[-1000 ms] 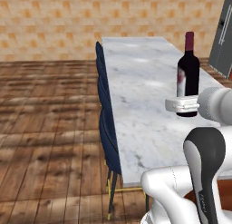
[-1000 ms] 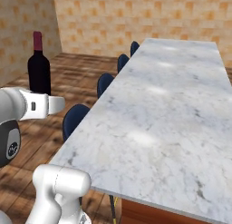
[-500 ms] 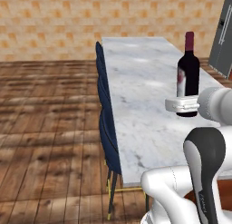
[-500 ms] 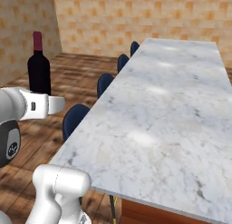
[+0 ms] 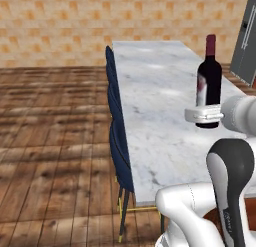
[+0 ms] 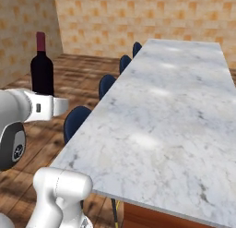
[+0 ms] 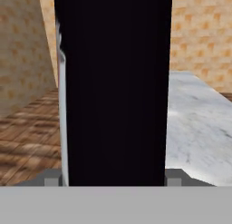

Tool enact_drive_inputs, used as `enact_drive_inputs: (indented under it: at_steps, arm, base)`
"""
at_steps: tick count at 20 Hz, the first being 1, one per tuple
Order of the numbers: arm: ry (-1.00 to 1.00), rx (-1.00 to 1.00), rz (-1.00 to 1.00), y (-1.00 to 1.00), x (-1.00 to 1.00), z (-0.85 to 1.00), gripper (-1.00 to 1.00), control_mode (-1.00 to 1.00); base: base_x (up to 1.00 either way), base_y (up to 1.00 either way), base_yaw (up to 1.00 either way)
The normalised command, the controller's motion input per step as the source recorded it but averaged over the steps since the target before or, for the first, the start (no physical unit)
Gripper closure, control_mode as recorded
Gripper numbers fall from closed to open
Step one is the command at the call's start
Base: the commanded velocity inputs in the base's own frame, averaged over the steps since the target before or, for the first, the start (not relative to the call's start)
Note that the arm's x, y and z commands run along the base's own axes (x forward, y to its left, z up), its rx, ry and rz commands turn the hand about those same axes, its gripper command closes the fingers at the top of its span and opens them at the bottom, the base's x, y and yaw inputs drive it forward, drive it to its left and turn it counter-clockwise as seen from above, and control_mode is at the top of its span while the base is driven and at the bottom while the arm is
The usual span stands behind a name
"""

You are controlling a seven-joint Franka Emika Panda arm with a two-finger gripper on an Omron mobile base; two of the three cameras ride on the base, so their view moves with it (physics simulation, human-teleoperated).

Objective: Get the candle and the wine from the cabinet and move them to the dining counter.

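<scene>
Left base view: wine [image 5: 209, 81] upright in claw [image 5: 204, 114], whitish label unreadable.

A home dining area: long marble dining counter [image 5: 155, 116], dark blue chairs [image 5: 117, 126], plank floor [image 5: 50, 141], tiled wall [image 5: 100, 26].

Arm bent, forearm level; hand [image 5: 203, 114] horizontal, fingers closed on wine [image 5: 208, 81].

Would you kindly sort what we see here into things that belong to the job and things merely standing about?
Job:
- wine, upright, held low down in the pincer
- dining counter, marble top

Standing about:
- dark blue chairs along the counter's side
- grey appliance at the far right
</scene>
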Motion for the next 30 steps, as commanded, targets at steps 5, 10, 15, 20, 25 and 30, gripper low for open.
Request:
enact_drive_inputs:
  at_steps: [5, 10, 15, 20, 25, 30]
  arm:
    - [0.07, 0.02, 0.22, -0.35, 0.13, -0.04, 1.00, -1.00]
    - [0.12, 0.12, 0.31, -0.46, 0.18, -0.15, 1.00, -1.00]
    - [0.05, 0.22, 0.31, -0.47, 0.18, -0.27, 1.00, -1.00]
    - [-0.04, 0.15, 0.42, -0.35, 0.19, -0.49, 1.00, -1.00]
    - [-0.16, 0.01, 0.35, -0.04, 0.41, -0.54, 1.00, -1.00]
    - [-0.27, 0.00, 0.25, -0.03, 0.39, -0.44, 1.00, -1.00]
  base:
    - [0.00, 0.00, 0.00]
    - [0.00, 0.00, 0.00]
    - [0.00, 0.00, 0.00]
    - [0.00, 0.00, 0.00]
    - [0.00, 0.00, 0.00]
    - [0.00, 0.00, 0.00]
